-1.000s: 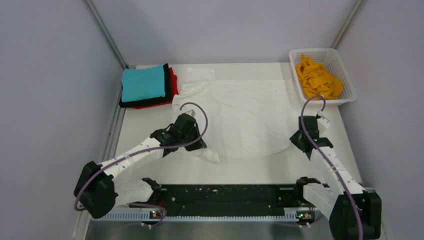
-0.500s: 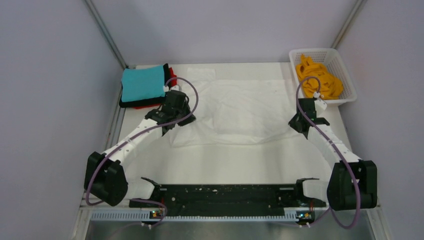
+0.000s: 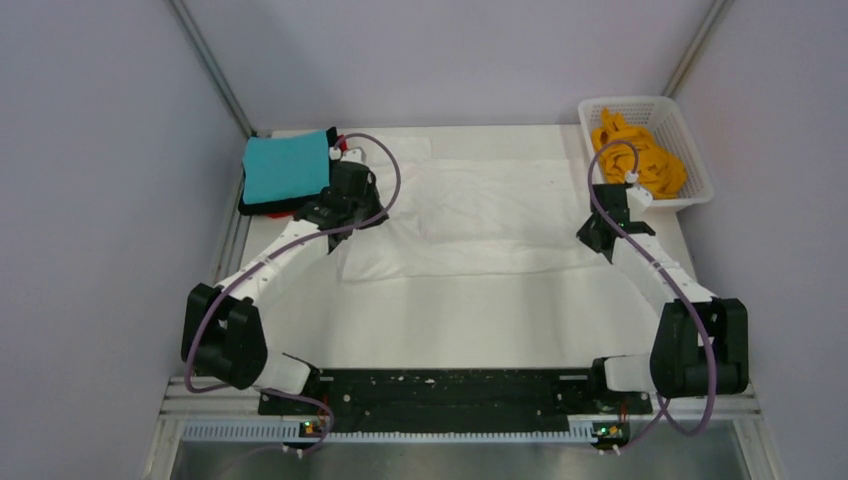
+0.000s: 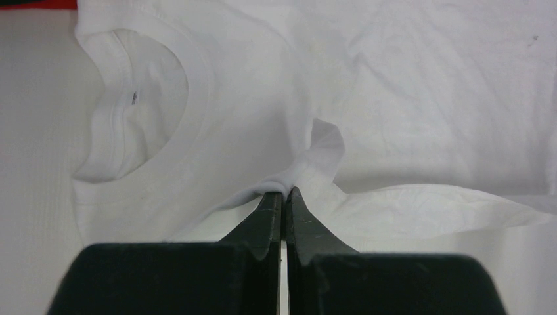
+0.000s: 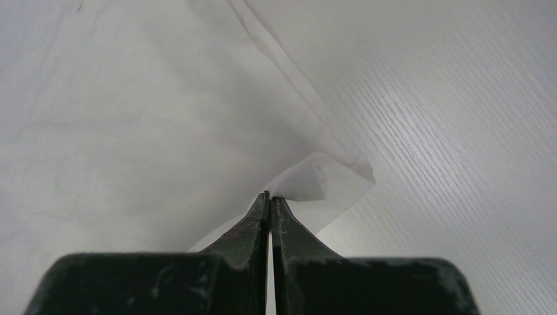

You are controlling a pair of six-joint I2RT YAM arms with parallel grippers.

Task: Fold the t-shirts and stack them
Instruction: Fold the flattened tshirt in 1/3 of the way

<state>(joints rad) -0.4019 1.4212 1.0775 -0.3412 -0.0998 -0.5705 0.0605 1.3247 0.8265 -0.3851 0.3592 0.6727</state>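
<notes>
The white t-shirt point(image 3: 480, 215) lies across the middle of the table, its near half folded back over the far half. My left gripper point(image 3: 360, 205) is shut on a pinch of its cloth at the left side, near the collar point(image 4: 141, 105); the pinch shows at the fingertips of the left gripper point(image 4: 284, 191) in the left wrist view. My right gripper point(image 3: 597, 228) is shut on the shirt's right edge, seen in the right wrist view point(image 5: 270, 195) as a folded corner point(image 5: 309, 180). A teal t-shirt point(image 3: 285, 168) tops a stack with the black point(image 3: 262, 208) and red point(image 3: 346, 148) ones at the back left.
A white lattice basket point(image 3: 690, 150) at the back right holds the orange t-shirt point(image 3: 640, 160). Grey walls close in both sides and the back. The bare white table point(image 3: 480, 320) stretches between the shirt and the black rail at the near edge.
Both grippers have carried the shirt's near edge away from me toward the back, folding it over itself. The left gripper now sits beside the stack, the right one near the basket.
</notes>
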